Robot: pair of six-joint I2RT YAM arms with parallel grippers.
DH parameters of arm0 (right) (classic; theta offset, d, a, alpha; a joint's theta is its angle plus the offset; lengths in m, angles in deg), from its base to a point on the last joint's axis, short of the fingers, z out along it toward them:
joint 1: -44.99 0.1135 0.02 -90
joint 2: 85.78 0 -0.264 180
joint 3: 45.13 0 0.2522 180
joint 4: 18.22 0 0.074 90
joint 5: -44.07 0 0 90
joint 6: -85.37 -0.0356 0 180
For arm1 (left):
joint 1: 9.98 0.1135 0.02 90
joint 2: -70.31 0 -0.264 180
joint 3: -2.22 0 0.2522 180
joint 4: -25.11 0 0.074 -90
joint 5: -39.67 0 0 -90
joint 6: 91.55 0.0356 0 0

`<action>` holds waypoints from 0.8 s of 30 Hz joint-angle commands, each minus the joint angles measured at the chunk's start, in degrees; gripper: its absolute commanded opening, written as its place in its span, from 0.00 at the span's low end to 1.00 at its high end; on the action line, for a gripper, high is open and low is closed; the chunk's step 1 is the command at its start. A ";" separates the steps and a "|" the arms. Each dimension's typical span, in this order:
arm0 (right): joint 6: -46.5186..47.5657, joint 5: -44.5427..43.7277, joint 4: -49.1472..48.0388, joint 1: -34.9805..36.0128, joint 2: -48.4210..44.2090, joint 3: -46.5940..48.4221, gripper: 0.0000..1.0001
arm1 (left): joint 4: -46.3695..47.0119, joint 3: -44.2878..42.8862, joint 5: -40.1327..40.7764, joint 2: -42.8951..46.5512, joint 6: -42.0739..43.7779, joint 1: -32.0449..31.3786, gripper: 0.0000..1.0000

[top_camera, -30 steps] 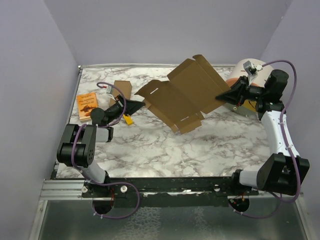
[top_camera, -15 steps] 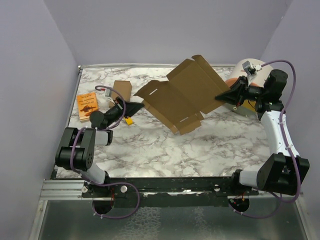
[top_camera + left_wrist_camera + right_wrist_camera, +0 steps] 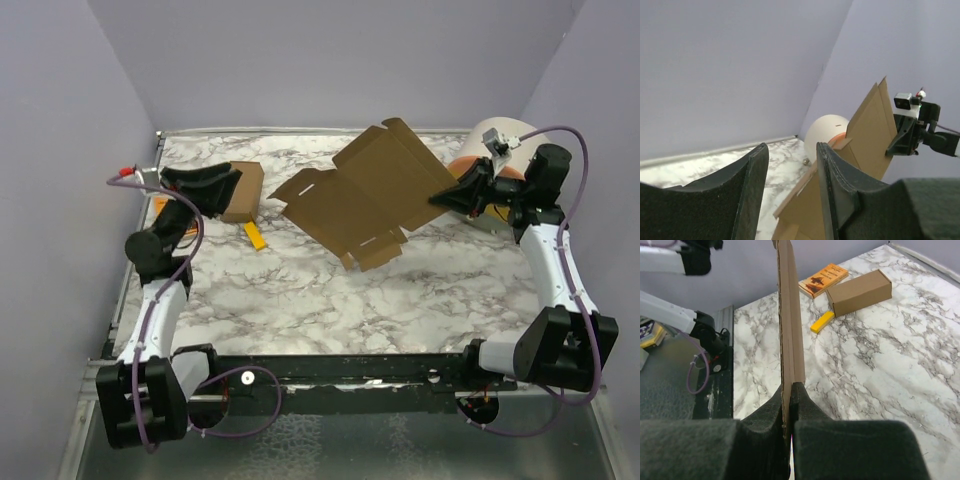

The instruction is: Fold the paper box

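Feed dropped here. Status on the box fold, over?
Right gripper shut on flat brown cardboard die-cut sheet, tilted above marble table. Left gripper open, empty. Narrow cardboard box, yellow strip lie left, clear of sheet.

Bare marble runs across the near half of the surface (image 3: 330,300), so there's easy passage there. Further back, the paper box (image 3: 365,195) hangs tilted as a flat sheet, clamped at its right edge by the right pincer (image 3: 791,389), walling off the middle. Left side's crowded: narrow cardboard box (image 3: 245,190), yellow strip (image 3: 254,235) just beside it, left pincer (image 3: 791,150) hovering above, jaws apart. Far right corner's blocked by a white round object (image 3: 492,135).
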 commanded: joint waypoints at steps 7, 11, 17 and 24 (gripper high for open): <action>56.74 -5.44 51.59 10.48 3.19 15.34 0.01 | -55.25 -28.96 -15.82 -2.78 35.34 -3.59 0.49; 72.80 -6.67 67.39 12.53 7.55 22.29 0.01 | -56.91 -30.89 -20.36 -5.12 42.00 -4.77 0.52; 81.79 -8.45 73.65 12.67 7.06 22.22 0.01 | -39.55 -26.81 -30.89 -8.34 33.52 -7.18 0.53; 84.70 -9.06 76.05 12.67 6.33 22.18 0.01 | -40.99 -23.38 -34.15 -7.06 42.86 -13.90 0.62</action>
